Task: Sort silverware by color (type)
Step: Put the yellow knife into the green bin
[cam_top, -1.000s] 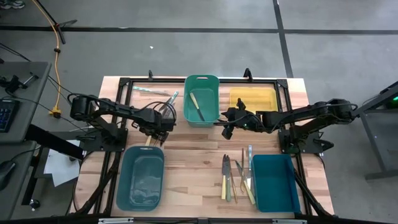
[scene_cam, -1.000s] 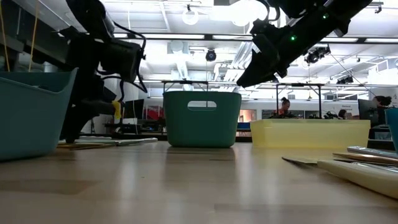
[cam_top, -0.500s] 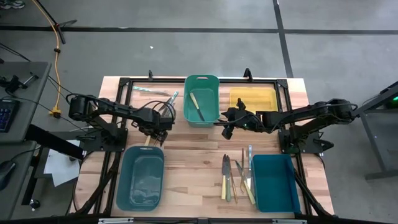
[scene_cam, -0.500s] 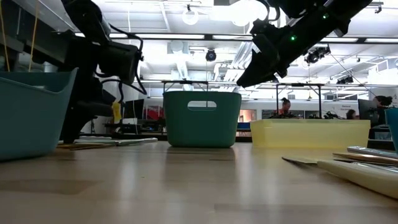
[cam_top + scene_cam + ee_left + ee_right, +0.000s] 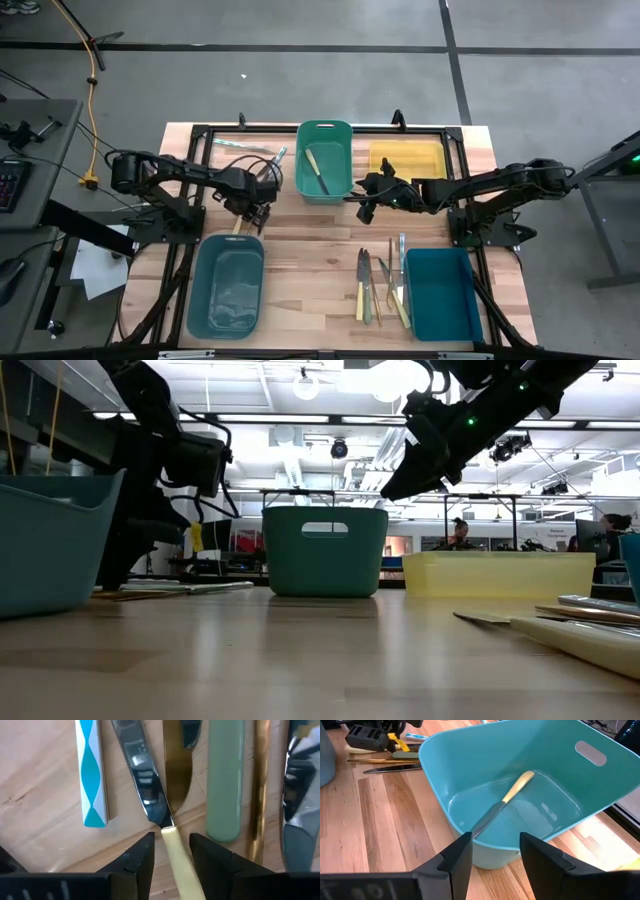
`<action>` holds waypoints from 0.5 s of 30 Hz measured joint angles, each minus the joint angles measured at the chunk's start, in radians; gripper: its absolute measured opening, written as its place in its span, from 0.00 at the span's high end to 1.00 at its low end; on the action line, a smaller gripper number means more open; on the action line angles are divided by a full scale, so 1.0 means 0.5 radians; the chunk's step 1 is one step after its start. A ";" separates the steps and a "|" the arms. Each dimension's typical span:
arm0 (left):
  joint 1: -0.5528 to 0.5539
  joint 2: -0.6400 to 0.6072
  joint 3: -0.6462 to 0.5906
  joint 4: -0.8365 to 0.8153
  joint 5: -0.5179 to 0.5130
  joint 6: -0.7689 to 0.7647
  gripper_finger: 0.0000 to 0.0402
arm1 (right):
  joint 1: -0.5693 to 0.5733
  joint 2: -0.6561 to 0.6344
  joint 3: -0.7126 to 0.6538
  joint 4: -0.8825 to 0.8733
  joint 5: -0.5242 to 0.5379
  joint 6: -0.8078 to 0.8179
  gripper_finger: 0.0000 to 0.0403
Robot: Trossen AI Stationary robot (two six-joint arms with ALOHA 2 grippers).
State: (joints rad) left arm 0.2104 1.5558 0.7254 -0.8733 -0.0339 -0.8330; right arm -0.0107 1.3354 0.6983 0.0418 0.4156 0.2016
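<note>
While the left gripper (image 5: 170, 847) stands over the left-hand heap of silverware (image 5: 250, 150) with a pale yellow knife (image 5: 160, 827) between its fingers (image 5: 137, 857), whether it has clamped the handle cannot be told, so it should grip squarely and lift straight, clear of the gold knife (image 5: 177, 775), green handle (image 5: 225, 780) and teal-patterned piece (image 5: 90, 775) beside it. Right gripper (image 5: 365, 208): jaws apart, empty, hanging near the green bin (image 5: 324, 128), which holds one yellow knife (image 5: 502, 804); further silverware lies beside the blue bin (image 5: 440, 295).
</note>
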 joint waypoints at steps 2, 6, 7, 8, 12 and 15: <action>0.025 0.002 0.000 0.008 0.021 0.000 0.74 | 0.000 0.000 0.000 0.000 0.000 0.000 0.60; 0.061 0.002 0.000 0.024 0.046 -0.002 0.82 | 0.000 0.000 0.000 0.000 0.000 0.000 0.60; 0.068 0.002 0.000 0.028 0.054 -0.003 0.83 | 0.000 0.000 0.000 0.000 0.000 0.000 0.60; 0.075 0.002 0.000 0.032 0.059 -0.003 0.85 | 0.000 0.000 0.000 0.000 0.000 0.000 0.60; 0.079 0.002 0.000 0.033 0.062 -0.003 0.90 | 0.000 0.000 0.000 0.000 0.000 0.000 0.60; 0.079 0.002 0.000 0.031 0.054 -0.003 0.92 | 0.000 0.000 0.000 0.000 0.001 -0.001 0.60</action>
State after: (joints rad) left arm 0.2497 1.5566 0.7254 -0.8578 -0.0067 -0.8345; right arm -0.0109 1.3354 0.6983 0.0419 0.4160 0.2012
